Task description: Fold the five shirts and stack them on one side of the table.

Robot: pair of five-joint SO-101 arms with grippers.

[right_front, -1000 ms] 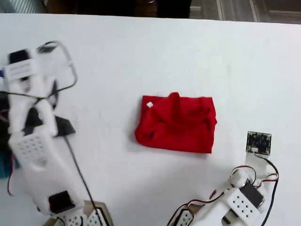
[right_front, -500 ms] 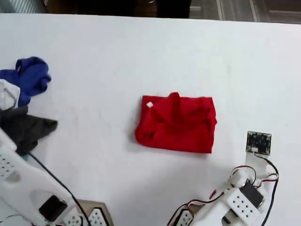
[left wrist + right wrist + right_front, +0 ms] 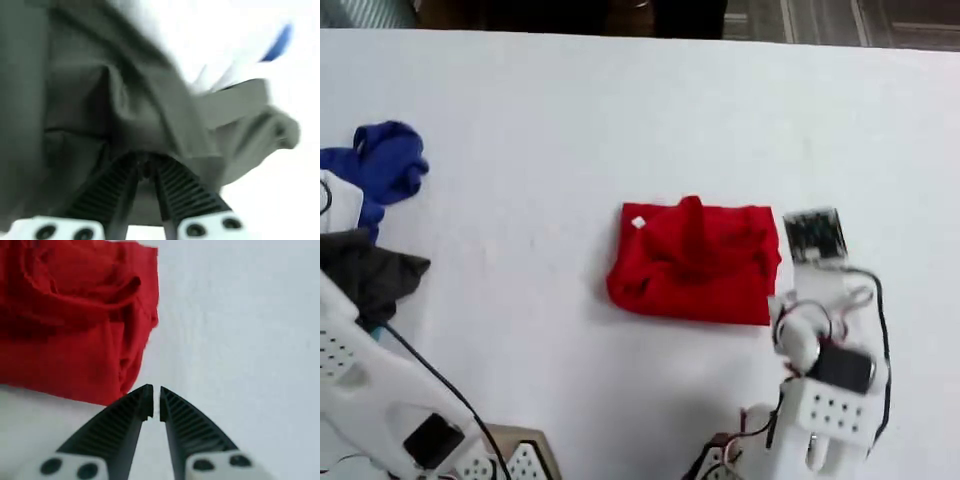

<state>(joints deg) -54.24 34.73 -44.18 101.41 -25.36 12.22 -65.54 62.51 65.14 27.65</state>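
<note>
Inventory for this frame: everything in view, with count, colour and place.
red shirt: 1, red, folded, table centre
blue shirt: 1, blue, crumpled, table's left edge
white cloth: 1, white, between the blue and grey shirts
grey shirt: 1, dark grey, left edge, nearer the arms
table: 1, white
left gripper: 1, black fingers, shut on grey shirt
right gripper: 1, black fingers, shut, empty, beside red shirt's corner
</note>
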